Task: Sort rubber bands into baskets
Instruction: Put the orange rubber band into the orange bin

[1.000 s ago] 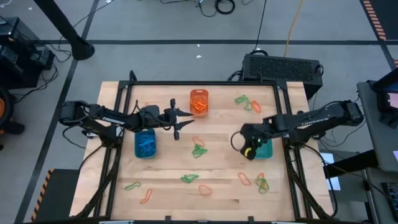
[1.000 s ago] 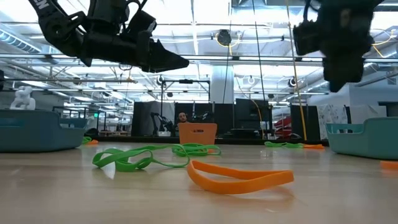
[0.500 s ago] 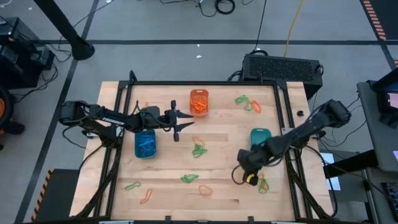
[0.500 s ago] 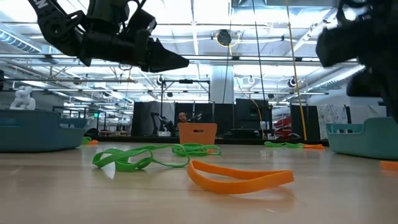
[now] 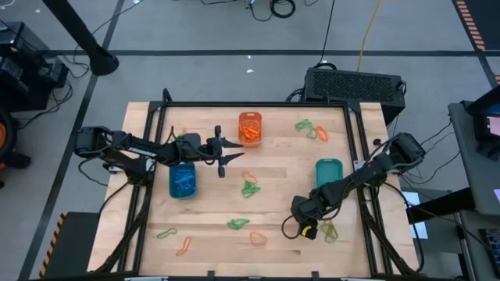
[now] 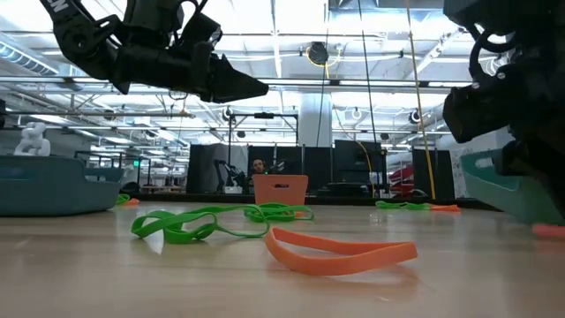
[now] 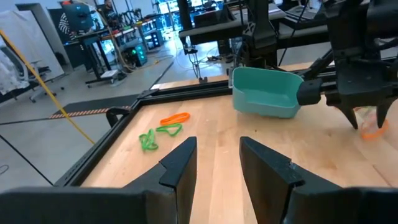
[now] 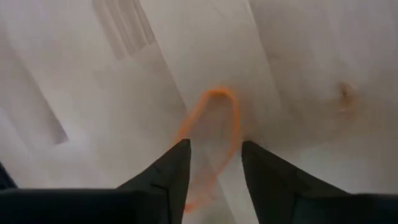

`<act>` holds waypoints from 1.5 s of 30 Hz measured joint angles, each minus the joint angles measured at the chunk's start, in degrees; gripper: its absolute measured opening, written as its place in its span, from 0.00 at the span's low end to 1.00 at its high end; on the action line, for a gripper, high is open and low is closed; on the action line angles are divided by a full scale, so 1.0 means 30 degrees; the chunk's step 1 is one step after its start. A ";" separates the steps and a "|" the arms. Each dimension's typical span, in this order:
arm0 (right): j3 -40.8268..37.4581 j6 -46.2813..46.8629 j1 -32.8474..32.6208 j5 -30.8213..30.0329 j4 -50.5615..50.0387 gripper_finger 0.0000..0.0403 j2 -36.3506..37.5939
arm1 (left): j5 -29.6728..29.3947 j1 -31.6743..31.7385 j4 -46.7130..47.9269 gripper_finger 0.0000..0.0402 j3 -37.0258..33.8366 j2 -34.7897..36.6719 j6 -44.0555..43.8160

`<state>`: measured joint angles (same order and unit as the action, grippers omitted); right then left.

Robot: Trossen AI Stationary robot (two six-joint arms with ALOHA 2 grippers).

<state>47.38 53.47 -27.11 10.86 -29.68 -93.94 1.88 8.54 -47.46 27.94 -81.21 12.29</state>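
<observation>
Orange rubber band (image 8: 211, 140) lies flat on table (image 5: 273, 187) between right gripper's (image 5: 306, 229) parted fingers; left gripper (image 5: 224, 153) hovers open beside orange basket (image 5: 250, 127).

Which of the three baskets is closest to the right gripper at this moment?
The teal-green basket: it stands just beyond the right gripper on the right side, while the orange basket and blue basket lie farther left.

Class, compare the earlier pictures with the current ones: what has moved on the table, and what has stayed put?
The right gripper left its spot over the teal basket and swung toward the table's front edge; it now hangs, fingers apart, over an orange rubber band. The teal basket tipped a little; the left gripper, the other two baskets and the scattered bands stayed put.
</observation>
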 joint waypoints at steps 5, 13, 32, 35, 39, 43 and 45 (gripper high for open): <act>0.0063 -0.0032 0.0003 0.0040 -0.0124 0.36 -0.0690 | -0.0005 0.0000 0.0000 0.32 0.0000 0.0000 0.0000; 0.0658 -0.0743 0.0021 -0.0133 -0.1002 0.11 -0.0199 | -0.0012 -0.0007 0.0014 0.32 0.0002 0.0000 -0.0007; 0.4935 -0.6437 0.1206 -0.2970 -0.4254 0.00 0.0601 | 0.1024 -0.0007 -0.0506 0.32 0.0113 -0.0560 -0.2651; 0.5422 -0.8311 0.1897 -0.4375 -0.4165 0.00 0.0601 | 0.2689 0.0035 -0.0915 0.32 0.0806 -0.1556 -0.4563; 0.5986 -1.0842 0.3215 -0.6188 -0.4293 0.00 0.0607 | 0.5299 0.0276 -0.0866 0.32 0.2244 -0.3502 -0.8085; 0.6045 -1.3545 0.4764 -0.7758 -0.3882 0.00 0.0654 | 0.7439 0.0400 -0.0923 0.32 0.3842 -0.5706 -1.0107; 0.6045 -1.4373 0.5648 -0.8161 -0.3434 0.00 0.0731 | 0.8380 0.0387 -0.0848 0.32 0.4532 -0.6883 -1.0657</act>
<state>65.52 10.36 -10.16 -13.62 -39.98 -91.75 27.02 9.70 -50.01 41.54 -101.86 -19.68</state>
